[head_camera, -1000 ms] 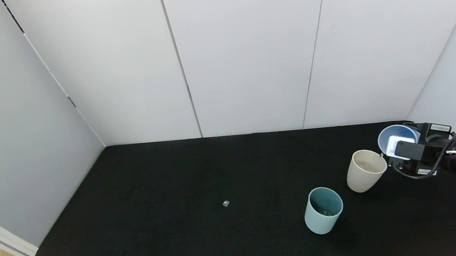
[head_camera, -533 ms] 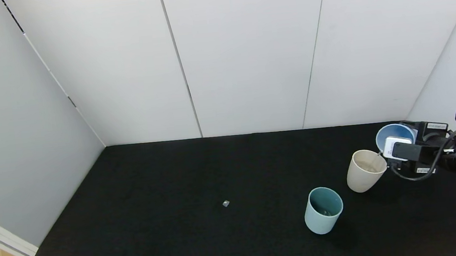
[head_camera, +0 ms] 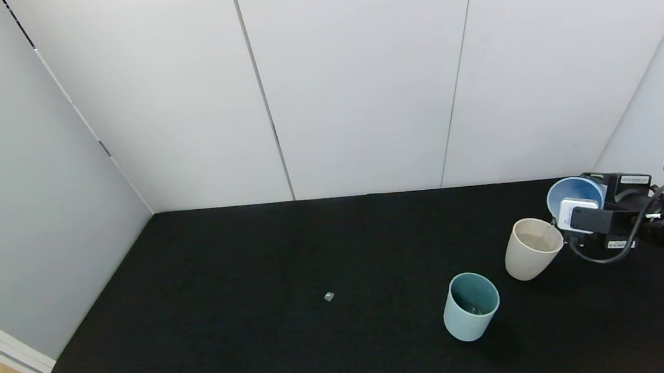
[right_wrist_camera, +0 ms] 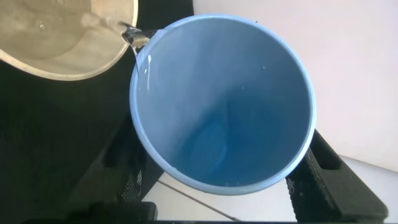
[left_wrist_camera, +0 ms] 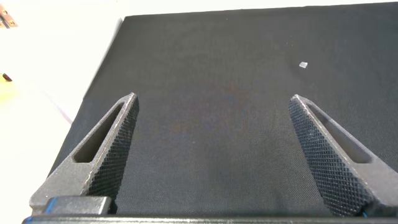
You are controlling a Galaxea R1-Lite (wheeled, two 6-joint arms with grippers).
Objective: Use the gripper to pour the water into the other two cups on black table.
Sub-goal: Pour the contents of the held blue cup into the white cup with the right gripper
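Observation:
My right gripper (head_camera: 584,211) is shut on the periwinkle-blue cup (head_camera: 573,195) and holds it tipped on its side, its mouth toward the cream cup (head_camera: 531,247). In the right wrist view the blue cup (right_wrist_camera: 221,102) fills the picture, and a thin stream of water (right_wrist_camera: 127,32) runs off its lip into the cream cup (right_wrist_camera: 62,43). The mint-teal cup (head_camera: 470,306) stands upright in front of and to the left of the cream cup on the black table (head_camera: 261,339). My left gripper (left_wrist_camera: 214,102) is open and empty over bare cloth, out of the head view.
A tiny grey bit (head_camera: 328,296) lies on the cloth left of the cups; it also shows in the left wrist view (left_wrist_camera: 303,65). White wall panels (head_camera: 358,80) border the table at the back and sides. The table's right edge runs close below my right arm.
My right gripper has risen slightly and tipped the blue cup a little further toward the cream cup. The two standing cups have not moved.

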